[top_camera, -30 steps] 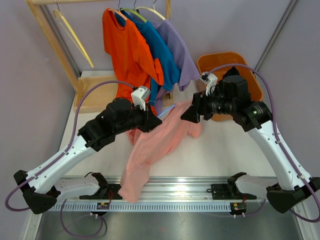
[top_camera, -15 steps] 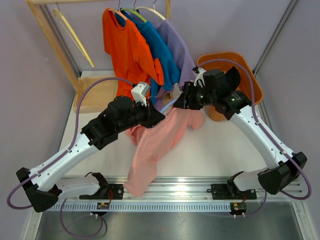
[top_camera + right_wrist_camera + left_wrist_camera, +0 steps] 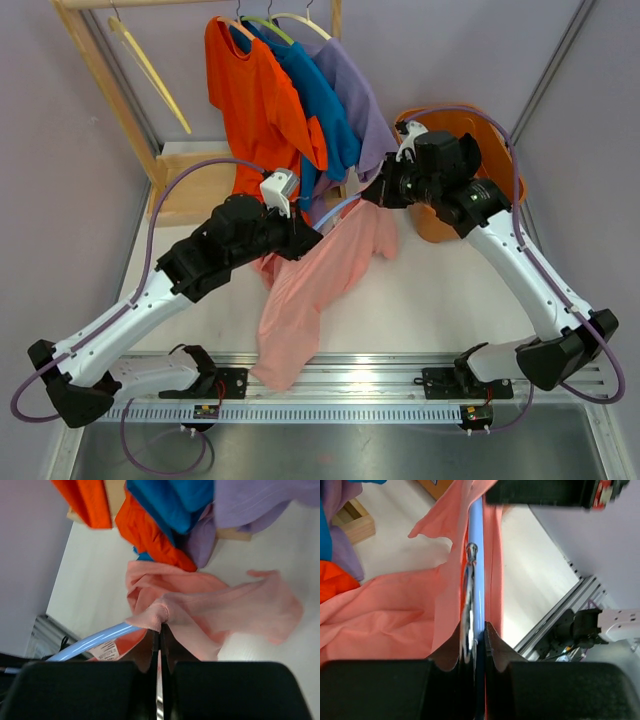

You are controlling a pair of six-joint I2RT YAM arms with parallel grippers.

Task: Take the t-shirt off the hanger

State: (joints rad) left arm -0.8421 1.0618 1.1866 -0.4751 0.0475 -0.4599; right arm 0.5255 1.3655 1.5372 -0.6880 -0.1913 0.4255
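Over the white table [image 3: 450, 300] the pink t-shirt [image 3: 305, 295] hung between both arms. Left gripper [image 3: 479, 630] was clamped on its blue hanger [image 3: 476, 565], right gripper [image 3: 160, 630] pinched shut on the shirt's fabric.

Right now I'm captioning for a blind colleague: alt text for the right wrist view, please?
The right hand is shut on a fold of the pink t-shirt, beside the light blue hanger poking out of it. Behind hang an orange shirt, a blue shirt and a purple shirt over a white table.

Left gripper [image 3: 312, 240] and right gripper [image 3: 372, 195] flank the pink t-shirt [image 3: 310, 288] on its blue hanger [image 3: 338, 211].
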